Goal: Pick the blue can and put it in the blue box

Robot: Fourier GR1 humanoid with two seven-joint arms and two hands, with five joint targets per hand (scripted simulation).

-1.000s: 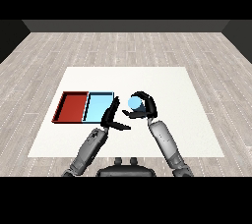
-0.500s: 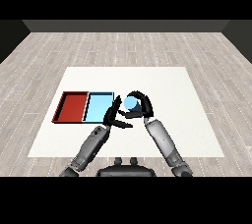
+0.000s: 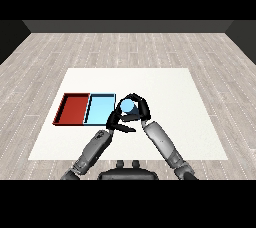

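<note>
The black right hand [image 3: 139,109] curls round the small blue cylindrical can [image 3: 128,106] just beside the light blue tray's [image 3: 100,109] right edge, the spread-fingered left hand [image 3: 116,121] crowding close below it.

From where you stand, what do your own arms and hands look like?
Two smooth grey forearms, rounded like tubes, come in from the bottom edge, either side of the middle. Each ends in a black hand with thin fingers and a thumb: the left hand and the right hand. I see no cables or sleeves.
</note>
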